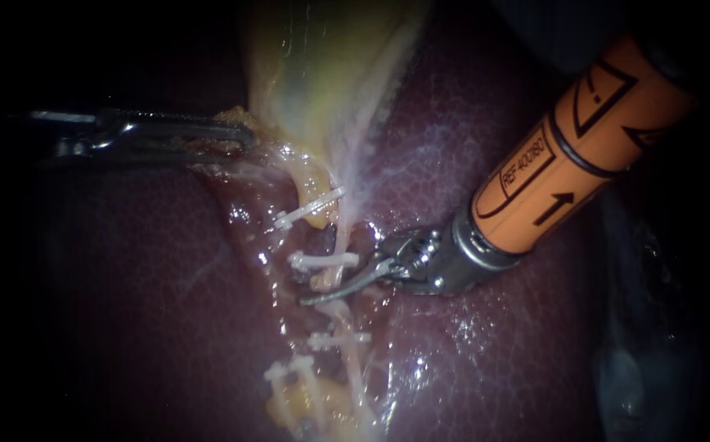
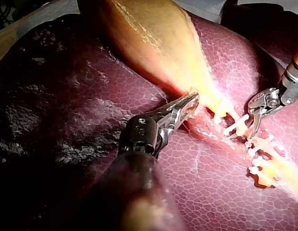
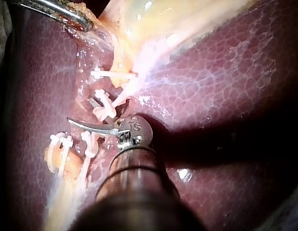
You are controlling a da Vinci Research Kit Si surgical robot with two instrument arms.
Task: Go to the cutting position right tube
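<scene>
My left instrument point(image 1: 244, 137) is clamped on the gallbladder point(image 1: 322, 74), I think to pull the tubes tight. My right instrument point(image 1: 299, 289) has its jaws apart, with the right tube point(image 1: 340, 315) between them and one clip point(image 1: 322, 260) and the other clip point(image 1: 339, 337) on either side, a good place to cut. The right wrist view shows both thin jaws more clearly than the endoscope view, and only the left wrist view shows the left grip up close.

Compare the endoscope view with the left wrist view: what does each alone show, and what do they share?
Endoscope view only: a long stretch of the right instrument's orange shaft sleeve; the other catches a sliver. Left wrist view only: a broad, wrinkled, shadowed stretch of the dark red liver beside the left instrument. Both: the left instrument's jaws shut on the pale yellow gallbladder; the right instrument's open jaws among small white clips.
</scene>
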